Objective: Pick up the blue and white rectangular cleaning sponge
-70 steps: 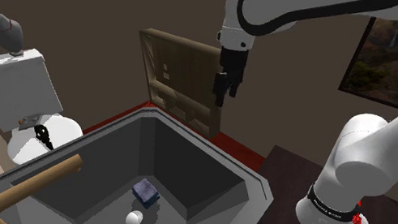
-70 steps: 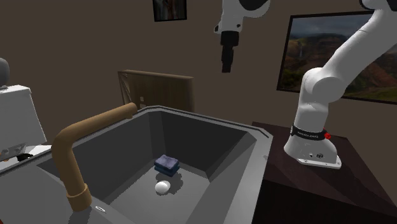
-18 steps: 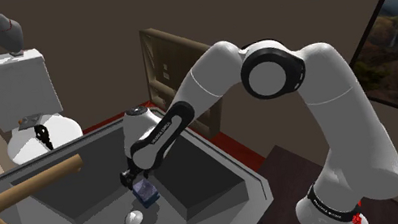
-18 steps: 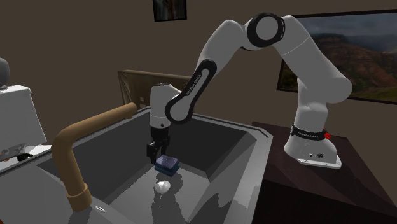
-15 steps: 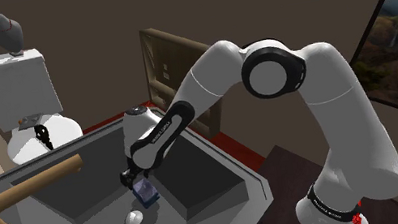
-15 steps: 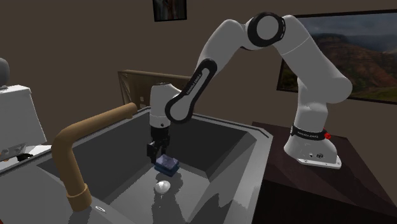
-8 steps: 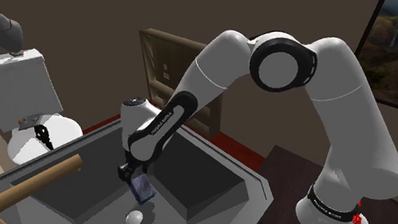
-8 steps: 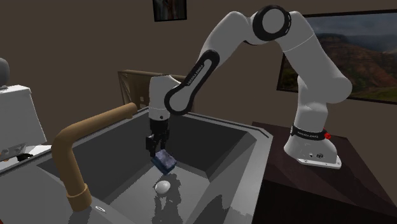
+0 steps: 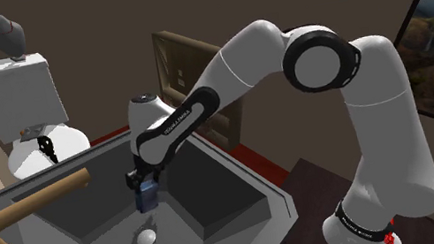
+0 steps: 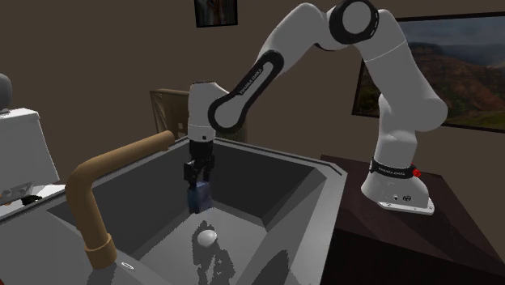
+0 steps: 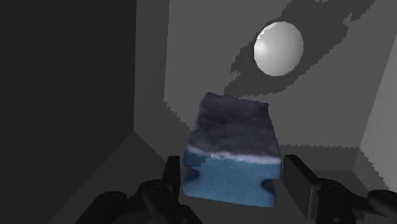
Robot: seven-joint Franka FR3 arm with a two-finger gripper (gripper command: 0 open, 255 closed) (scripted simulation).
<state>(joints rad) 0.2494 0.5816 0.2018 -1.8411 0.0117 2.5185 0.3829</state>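
1 risk: the pincer (image 10: 197,173) pinches the blue sponge (image 11: 233,146) near one end, hanging inside the sink (image 10: 283,190); it could pivot, slip and drop by the white ball (image 10: 207,237).

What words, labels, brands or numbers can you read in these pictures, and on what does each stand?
No text reads clearly.
White lettering on the arm's dark forearm band: too small to read.
White lettering on the dark ring at the arm's base: too small to read.
The sponge bears none.
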